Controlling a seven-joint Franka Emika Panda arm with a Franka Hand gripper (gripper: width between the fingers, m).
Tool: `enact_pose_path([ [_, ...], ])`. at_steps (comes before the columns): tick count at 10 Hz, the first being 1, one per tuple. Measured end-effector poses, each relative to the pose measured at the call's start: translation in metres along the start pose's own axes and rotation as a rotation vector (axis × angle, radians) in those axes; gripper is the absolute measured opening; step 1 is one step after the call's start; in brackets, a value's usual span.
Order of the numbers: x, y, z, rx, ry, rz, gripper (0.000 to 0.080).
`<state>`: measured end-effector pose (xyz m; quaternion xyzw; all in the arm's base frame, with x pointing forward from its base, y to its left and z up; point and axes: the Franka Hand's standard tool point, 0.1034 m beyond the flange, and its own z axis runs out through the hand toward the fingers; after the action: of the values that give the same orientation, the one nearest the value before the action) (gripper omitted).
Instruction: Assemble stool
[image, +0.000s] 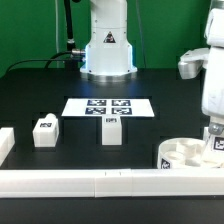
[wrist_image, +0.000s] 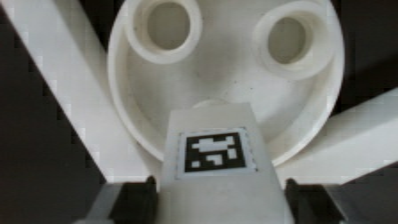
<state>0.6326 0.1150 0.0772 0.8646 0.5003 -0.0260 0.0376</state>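
Observation:
The round white seat (image: 183, 157) lies at the front of the exterior view's right, against the long white border bar. In the wrist view the seat (wrist_image: 214, 75) shows two round holes. My gripper (image: 213, 138) is shut on a white block leg (wrist_image: 217, 150) with a black-and-white tag and holds it upright just over the seat's near part; whether it touches the seat I cannot tell. The dark fingers (wrist_image: 128, 203) press on both sides of the leg. Two more tagged legs lie on the black table, one (image: 45, 131) at the left and one (image: 112, 130) in the middle.
The marker board (image: 108, 106) lies flat behind the two loose legs. A long white border bar (image: 90, 181) runs along the front, and a short one (image: 5, 143) sits at the exterior view's left. The arm's base (image: 108, 45) stands at the back.

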Motion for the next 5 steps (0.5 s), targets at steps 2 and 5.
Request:
enact_pose_path([
  [2, 0.0005, -0.0005, -0.0002, 0.004, 0.003, 0.151, 0.0340],
  [5, -0.0032, 0.0013, 0.0007, 0.041, 0.021, 0.522, 0.0340],
])
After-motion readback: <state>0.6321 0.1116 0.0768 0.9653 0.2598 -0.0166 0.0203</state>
